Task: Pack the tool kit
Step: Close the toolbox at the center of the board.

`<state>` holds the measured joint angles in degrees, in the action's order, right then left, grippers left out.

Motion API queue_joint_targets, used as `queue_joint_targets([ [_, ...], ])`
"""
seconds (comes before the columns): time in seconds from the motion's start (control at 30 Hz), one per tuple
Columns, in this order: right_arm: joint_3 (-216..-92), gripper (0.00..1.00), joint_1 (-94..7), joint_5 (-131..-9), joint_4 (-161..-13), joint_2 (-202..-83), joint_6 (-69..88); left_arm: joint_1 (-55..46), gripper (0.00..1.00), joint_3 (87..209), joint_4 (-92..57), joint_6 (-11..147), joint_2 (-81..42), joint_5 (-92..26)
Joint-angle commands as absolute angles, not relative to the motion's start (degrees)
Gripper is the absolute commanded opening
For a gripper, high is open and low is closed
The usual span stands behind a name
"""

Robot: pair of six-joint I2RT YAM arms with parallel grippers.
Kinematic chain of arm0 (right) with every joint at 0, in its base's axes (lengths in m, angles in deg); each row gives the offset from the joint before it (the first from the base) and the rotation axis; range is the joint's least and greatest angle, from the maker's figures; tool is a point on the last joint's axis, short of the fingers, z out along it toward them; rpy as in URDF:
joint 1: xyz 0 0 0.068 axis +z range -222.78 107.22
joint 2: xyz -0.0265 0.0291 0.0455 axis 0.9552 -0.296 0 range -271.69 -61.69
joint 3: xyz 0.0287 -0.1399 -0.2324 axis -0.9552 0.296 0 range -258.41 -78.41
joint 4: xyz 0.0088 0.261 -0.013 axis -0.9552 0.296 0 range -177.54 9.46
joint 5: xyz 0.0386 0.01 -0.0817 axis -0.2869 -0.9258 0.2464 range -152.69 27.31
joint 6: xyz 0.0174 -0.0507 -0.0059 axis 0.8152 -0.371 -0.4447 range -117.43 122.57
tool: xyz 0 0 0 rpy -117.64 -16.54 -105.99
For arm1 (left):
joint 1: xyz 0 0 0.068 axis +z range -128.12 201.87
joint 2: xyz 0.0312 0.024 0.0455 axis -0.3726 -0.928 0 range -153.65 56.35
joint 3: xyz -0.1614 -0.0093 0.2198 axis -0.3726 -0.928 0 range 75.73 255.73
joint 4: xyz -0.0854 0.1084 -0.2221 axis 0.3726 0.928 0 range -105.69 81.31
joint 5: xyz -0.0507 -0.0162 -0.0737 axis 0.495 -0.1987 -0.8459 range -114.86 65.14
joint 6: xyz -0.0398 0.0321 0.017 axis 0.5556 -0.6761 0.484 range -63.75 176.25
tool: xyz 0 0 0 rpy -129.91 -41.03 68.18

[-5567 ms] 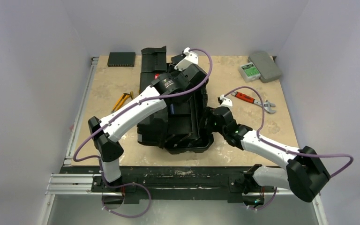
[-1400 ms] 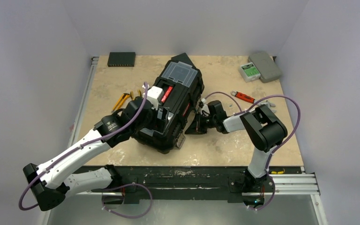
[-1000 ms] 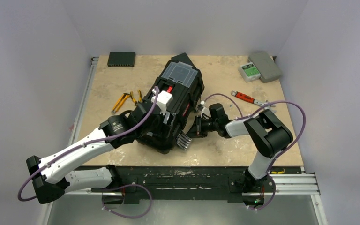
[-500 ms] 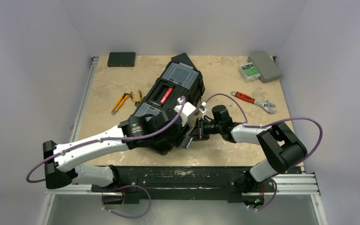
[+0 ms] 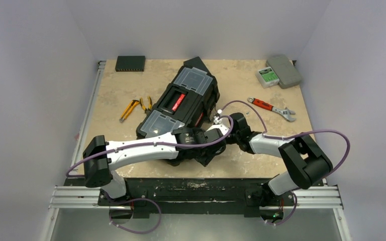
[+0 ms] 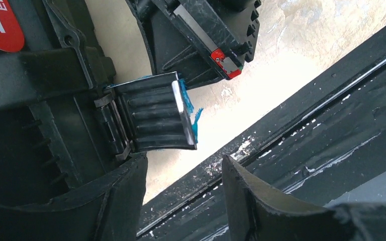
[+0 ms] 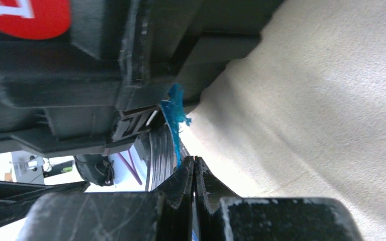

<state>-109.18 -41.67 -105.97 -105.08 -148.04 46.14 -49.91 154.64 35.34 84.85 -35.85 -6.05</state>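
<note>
1. Toolbox [image 5: 181, 108]: black, lid down, lies diagonally mid-table, long axis running near-left to far-right.
2. Lid carries 2 clear-lidded compartments, one at each end, w/ a red label [image 5: 179, 102] on the handle btwn them.
3. L arm reaches across the box's near side. L gripper [image 6: 183, 164] sits low at the near-right corner, jaws apart, w/ bare table and black rail showing thru the gap.
4. Ribbed latch [image 6: 153, 118] is flipped out from the box side, just above the L fingers [image 6: 115, 201]. It doesn't touch them in the wrist view. Scraps of blue tape [image 6: 190, 108] cling to its edge.
5. R gripper [image 7: 194, 168] comes in from the right at the same corner, jaws pressed together. Tips are right by the latch and tape; can't tell if they touch either.
6. Yellow-handled tools [image 5: 129, 109] lie on the table left of the box, near it but apart.
7. Red-handled wrench [image 5: 270, 107] lies right of the box, well apart, beyond the R arm.
8. Far-right corner: grey case [image 5: 285, 70] w/ a small green-faced device [image 5: 267, 76] just beside it.
9. Thin black device [image 5: 130, 63] sits at the far-left edge of the table [image 5: 115, 90].
</note>
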Motion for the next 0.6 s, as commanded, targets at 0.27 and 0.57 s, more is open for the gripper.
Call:
queue_joint_targets([
  [0.27, -109.01, 0.00, -41.59, -106.83, -102.48, -142.51, 45.84, -49.84, 0.47, 160.27, 40.41, 89.18, -41.59, -0.56],
  [0.57, -108.83, 0.00, -41.58, -106.67, -102.40, -141.71, 45.99, -45.54, 0.38, 158.70, 39.39, 90.32, -43.17, -4.90],
])
